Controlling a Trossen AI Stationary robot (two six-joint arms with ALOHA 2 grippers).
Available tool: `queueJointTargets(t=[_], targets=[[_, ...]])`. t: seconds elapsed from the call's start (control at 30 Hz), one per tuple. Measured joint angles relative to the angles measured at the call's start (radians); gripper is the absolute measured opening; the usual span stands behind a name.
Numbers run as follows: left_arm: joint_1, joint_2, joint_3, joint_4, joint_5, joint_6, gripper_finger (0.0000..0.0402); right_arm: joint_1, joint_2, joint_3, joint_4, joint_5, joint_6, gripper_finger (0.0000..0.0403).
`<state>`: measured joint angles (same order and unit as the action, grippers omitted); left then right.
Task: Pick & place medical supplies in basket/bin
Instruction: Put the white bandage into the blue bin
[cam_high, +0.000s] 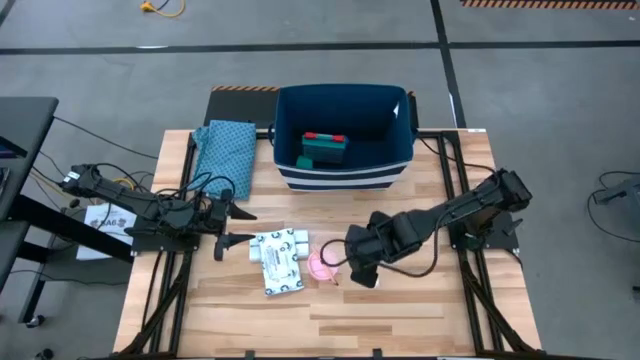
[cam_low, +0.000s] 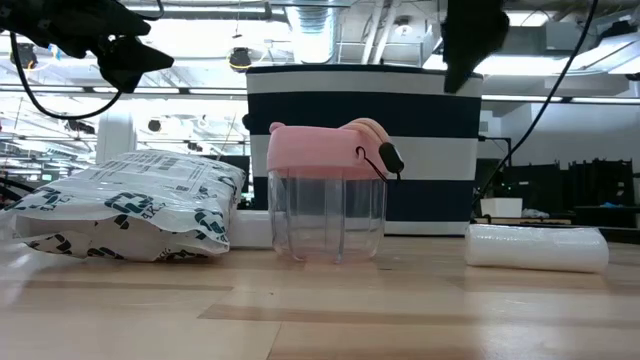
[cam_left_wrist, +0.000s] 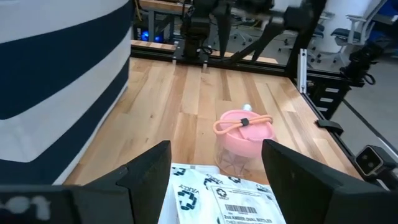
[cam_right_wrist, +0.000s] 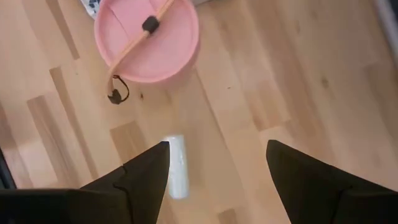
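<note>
Right hand (cam_high: 352, 272), open and empty, hovers beside round pink-lidded clear jar (cam_high: 322, 266) on wood

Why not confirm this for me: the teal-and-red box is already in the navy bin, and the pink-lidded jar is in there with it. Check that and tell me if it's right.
Not quite. The teal-and-red box is inside the navy bin, but the pink-lidded jar stands on the table in front of the bin, beside the white packet. The high view shows it.
</note>
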<state>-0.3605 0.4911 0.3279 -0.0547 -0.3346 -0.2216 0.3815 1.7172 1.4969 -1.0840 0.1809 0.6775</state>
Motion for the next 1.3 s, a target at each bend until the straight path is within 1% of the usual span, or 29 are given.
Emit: queueJointTargets(t=[0.13,0.23,0.6,0.77,0.9,1.0,1.1,1.3], targets=[[0.000,0.000,0.000,0.000,0.025,0.000,0.0241,0.031,0.000,-0.085,0.107,-0.003,0.052,0.0260],[0.000,0.000,0.000,0.000,0.025,0.000,0.0241,0.057,0.000,-0.141,0.179,-0.011,0.059,0.0260],[0.000,0.000,0.000,0.000,0.025,0.000,0.0241,0.122,0.000,-0.304,0.314,-0.023,0.152,0.0260],[0.000,0.000,0.000,0.000,0.025,0.000,0.0241,0.143,0.000,-0.366,0.432,-0.024,0.181,0.0260],[0.000,0.000,0.000,0.000,0.026,0.000,0.0241,0.149,0.033,-0.374,0.461,-0.024,0.181,0.0260],[0.000,0.000,0.000,-0.001,0.026,0.000,0.0241,0.148,0.086,-0.375,0.490,-0.028,0.164,0.0260],[0.000,0.000,0.000,-0.001,0.026,0.000,0.0241,0.148,0.146,-0.374,0.519,-0.056,0.156,0.0260],[0.000,0.000,0.000,-0.003,0.027,-0.007,0.0241,0.147,0.231,-0.350,0.497,-0.077,0.165,0.0260]])
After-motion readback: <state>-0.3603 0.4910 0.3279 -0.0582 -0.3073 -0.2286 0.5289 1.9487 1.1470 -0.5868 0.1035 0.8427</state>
